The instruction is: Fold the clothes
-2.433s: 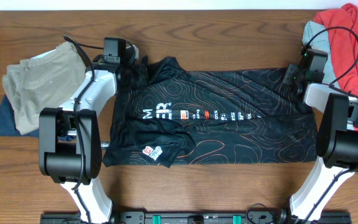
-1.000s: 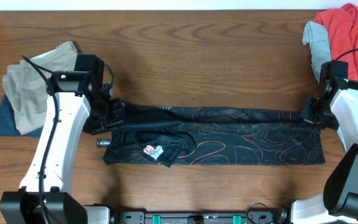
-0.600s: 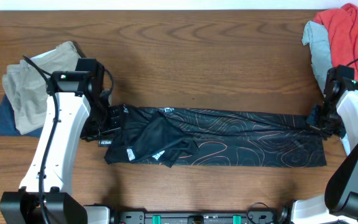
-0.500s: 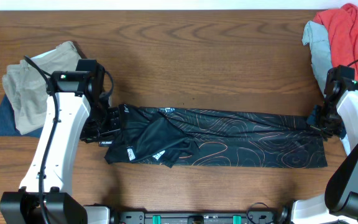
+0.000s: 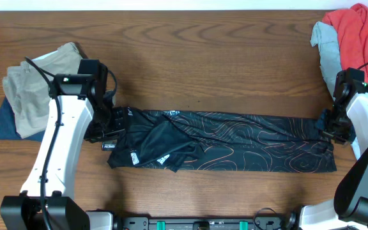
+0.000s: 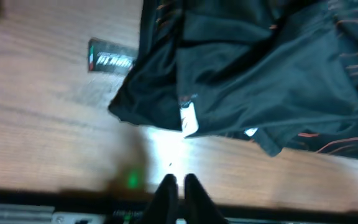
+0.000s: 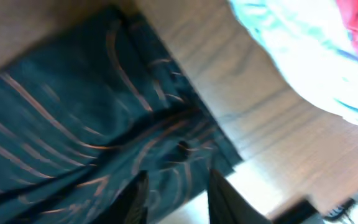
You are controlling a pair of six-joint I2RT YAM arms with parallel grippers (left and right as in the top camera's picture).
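While the left gripper sits pinched shut on nothing and the right gripper hangs part-open, empty, the jersey lies between them as a long band mid-table. Lengthwise fold looks laid; next, likely grip an end, fold across. Wood table; khaki trousers left, red garment right.

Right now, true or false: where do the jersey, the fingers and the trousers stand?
1. The black jersey lies as a long folded strip on the table. True.
2. The left fingers pinch the jersey. False: they are shut on nothing, clear of the cloth.
3. The right fingers stand apart above the jersey's end. True.
4. The khaki trousers lie on the jersey. False: they lie apart, over a navy garment.
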